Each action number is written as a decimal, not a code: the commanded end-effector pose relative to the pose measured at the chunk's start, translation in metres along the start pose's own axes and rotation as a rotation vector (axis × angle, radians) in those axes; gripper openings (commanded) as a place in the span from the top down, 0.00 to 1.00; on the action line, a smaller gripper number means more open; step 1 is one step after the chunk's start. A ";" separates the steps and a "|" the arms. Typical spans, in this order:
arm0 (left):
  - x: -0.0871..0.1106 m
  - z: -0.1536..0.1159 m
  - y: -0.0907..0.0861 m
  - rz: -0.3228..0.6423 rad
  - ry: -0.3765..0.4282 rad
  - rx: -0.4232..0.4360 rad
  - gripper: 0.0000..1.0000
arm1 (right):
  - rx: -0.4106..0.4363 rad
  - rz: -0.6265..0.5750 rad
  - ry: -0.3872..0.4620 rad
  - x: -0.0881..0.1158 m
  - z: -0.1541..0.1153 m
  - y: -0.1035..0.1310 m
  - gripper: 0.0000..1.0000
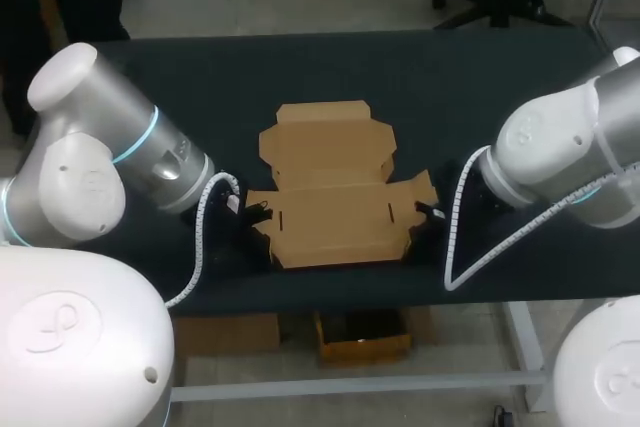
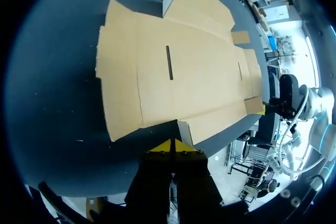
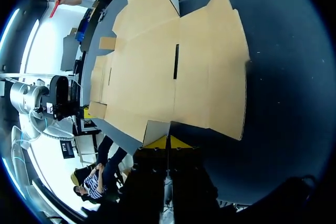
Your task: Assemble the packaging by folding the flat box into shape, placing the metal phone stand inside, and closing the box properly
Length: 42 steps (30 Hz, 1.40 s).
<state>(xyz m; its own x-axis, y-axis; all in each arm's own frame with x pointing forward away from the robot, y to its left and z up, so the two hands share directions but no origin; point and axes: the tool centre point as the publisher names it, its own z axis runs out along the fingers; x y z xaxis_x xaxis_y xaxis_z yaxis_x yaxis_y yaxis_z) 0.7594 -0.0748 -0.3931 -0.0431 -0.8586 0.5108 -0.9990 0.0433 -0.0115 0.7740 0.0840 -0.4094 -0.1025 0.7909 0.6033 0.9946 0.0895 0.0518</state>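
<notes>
Flat box (image 1: 330,197) lay unfolded at the middle of the dark counter (image 1: 200,77). Its lid panel (image 1: 325,137) was to the far side and its wider base panels to the near side. Two thin slots were cut in the middle panel, one toward each end (image 1: 282,219).

Left arm came in from the left. Left gripper (image 1: 252,215) sat low at the box's near left corner, touching its edge. In the left wrist view the left gripper (image 2: 172,148) had its yellow tips drawn to a thin seam. A small left flap (image 2: 184,131) stood up off the counter and ran down to those tips. It read as resting against one of the shut fingers. The rest of the box (image 2: 184,72) spread flat ahead of the gripper.

Right arm came in from the right. Right gripper (image 1: 428,213) sat at the box's right end, against the small end tab. In the right wrist view the right gripper (image 3: 168,142) was likewise narrowed to a seam. A raised right flap (image 3: 156,132) met the tips, but was not clamped between them. The box (image 3: 173,66) lay flat ahead of it.

The two grippers were well apart, one at each end, with the box between them.
</notes>
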 end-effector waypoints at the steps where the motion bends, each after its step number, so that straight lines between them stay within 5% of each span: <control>1: 0.005 0.002 0.000 0.005 -0.007 -0.001 1.00 | 0.001 0.003 -0.008 0.002 0.001 0.001 1.00; 42: 0.019 0.024 -0.001 0.046 -0.026 -0.053 1.00 | 0.041 -0.012 -0.058 0.009 0.012 0.008 1.00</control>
<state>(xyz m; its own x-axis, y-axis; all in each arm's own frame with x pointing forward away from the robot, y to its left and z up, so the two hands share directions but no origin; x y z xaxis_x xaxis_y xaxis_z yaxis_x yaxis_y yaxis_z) 0.7571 -0.0992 -0.4019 -0.0902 -0.8644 0.4947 -0.9942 0.1076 0.0067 0.7792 0.0955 -0.4134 -0.1171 0.8179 0.5633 0.9922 0.1212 0.0304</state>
